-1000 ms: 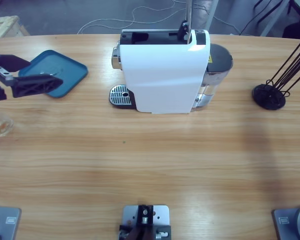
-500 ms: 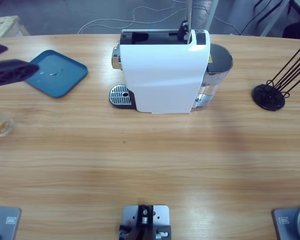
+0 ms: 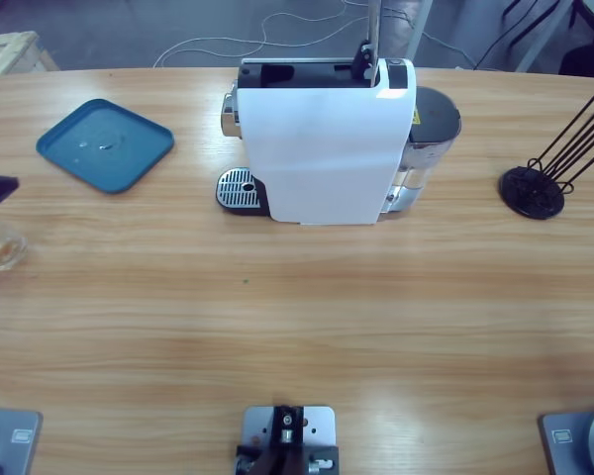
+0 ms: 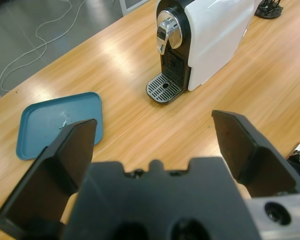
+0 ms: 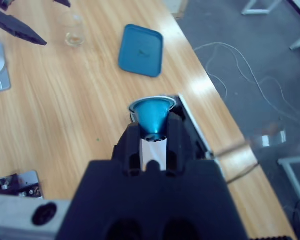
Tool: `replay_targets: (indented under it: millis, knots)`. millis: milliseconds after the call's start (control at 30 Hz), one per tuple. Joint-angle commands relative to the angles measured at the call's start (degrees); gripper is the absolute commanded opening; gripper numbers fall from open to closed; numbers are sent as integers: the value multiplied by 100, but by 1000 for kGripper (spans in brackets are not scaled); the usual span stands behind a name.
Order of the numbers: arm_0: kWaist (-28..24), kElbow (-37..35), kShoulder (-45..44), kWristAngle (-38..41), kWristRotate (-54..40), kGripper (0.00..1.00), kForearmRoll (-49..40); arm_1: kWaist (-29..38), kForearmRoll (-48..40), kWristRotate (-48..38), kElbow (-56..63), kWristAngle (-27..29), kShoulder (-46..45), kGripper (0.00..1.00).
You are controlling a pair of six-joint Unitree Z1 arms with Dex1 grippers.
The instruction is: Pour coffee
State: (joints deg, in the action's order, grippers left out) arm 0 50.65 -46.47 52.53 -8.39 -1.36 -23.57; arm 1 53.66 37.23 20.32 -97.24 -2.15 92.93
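I see an empty glass at the table's left edge. My left gripper gapes empty just beside it; my right gripper clamps a blue capsule.

Lab: rig table, trailing floor cables

Overhead view of the table; both wrist views angled down, apparently sharing its blue tray.
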Motion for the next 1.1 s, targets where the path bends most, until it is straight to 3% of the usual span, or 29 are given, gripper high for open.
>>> replay_targets:
  millis: [33,500,1100]
  knots:
    - [-42,147,-119,76,-38,991,-95,30,304,590,-770,-100,1365,0]
    - [-142,238,154,74,22,991,63,-854,-198,887,-919,-49,2291,0]
    - [-161,349,252,74,22,991,273,-921,-330,991,-65,-119,2189,0]
